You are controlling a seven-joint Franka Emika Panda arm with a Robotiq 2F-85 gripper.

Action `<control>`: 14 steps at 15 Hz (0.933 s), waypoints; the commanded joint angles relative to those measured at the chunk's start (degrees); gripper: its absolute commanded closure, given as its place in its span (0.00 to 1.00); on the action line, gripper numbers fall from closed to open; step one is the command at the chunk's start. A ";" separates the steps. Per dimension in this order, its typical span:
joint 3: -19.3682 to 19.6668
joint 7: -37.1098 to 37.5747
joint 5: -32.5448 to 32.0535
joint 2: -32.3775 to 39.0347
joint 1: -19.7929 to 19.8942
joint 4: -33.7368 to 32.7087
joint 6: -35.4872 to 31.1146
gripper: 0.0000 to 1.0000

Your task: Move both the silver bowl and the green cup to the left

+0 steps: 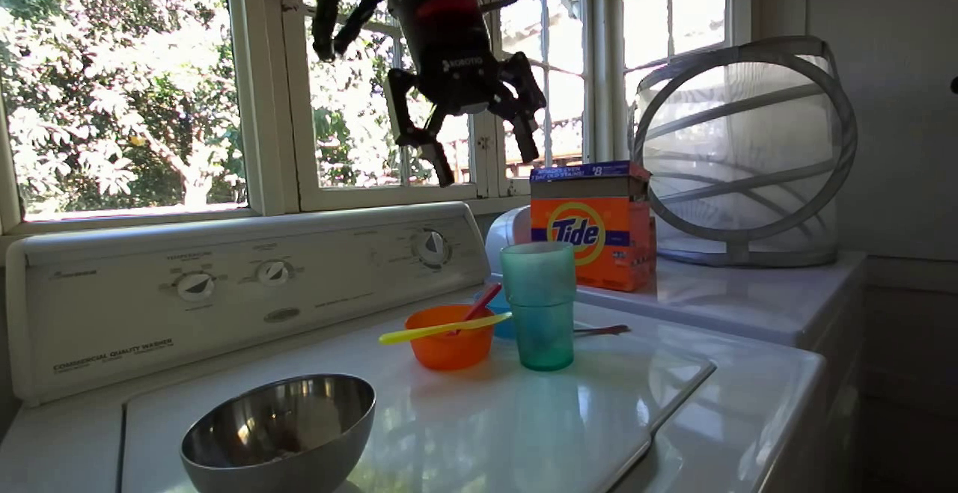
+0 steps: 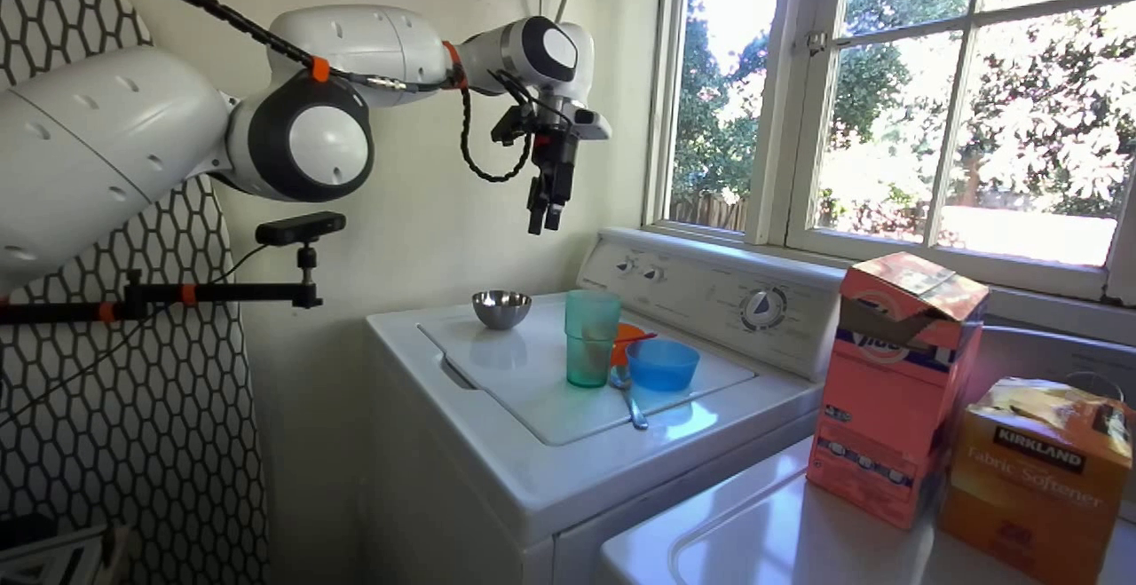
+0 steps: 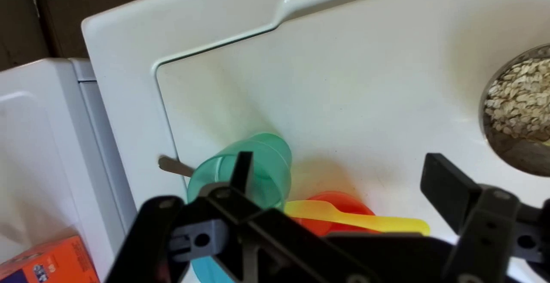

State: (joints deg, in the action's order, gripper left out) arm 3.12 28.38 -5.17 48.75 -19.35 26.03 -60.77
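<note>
The silver bowl [image 1: 299, 470] stands upright near the front of the washer lid in an exterior view. In the wrist view the silver bowl [image 3: 511, 150] is cut off by the right edge and holds pale flakes. Further along the lid, the green cup [image 2: 587, 345] stands upright, away from the bowl. From above, a gripper finger partly covers the green cup [image 3: 275, 154]. My gripper [image 1: 486, 162] hangs well above the lid, its jaws spread wide. Between the fingertips of the gripper [image 3: 339, 165] nothing is held; an orange bowl [image 3: 339, 205] shows below.
A yellow utensil [image 1: 441, 330] and a red one [image 1: 483, 304] rest across the orange bowl beside the cup. A blue bowl [image 2: 661, 367] and a metal spoon [image 2: 635, 407] lie close by. The washer's control panel [image 1: 247, 283] rises behind; a Tide box [image 1: 591, 253] stands on the neighbouring machine.
</note>
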 commanded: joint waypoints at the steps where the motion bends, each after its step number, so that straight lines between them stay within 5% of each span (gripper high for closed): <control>1: 0.13 -1.63 0.30 2.08 3.40 -0.58 -0.17 0.00; 6: -0.96 -4.87 2.47 4.33 8.55 -1.57 -1.55 0.00; 14: -3.11 -12.41 3.33 4.18 8.58 -0.63 1.96 0.00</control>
State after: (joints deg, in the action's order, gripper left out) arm 0.89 19.03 -2.84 52.30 -10.78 26.08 -60.27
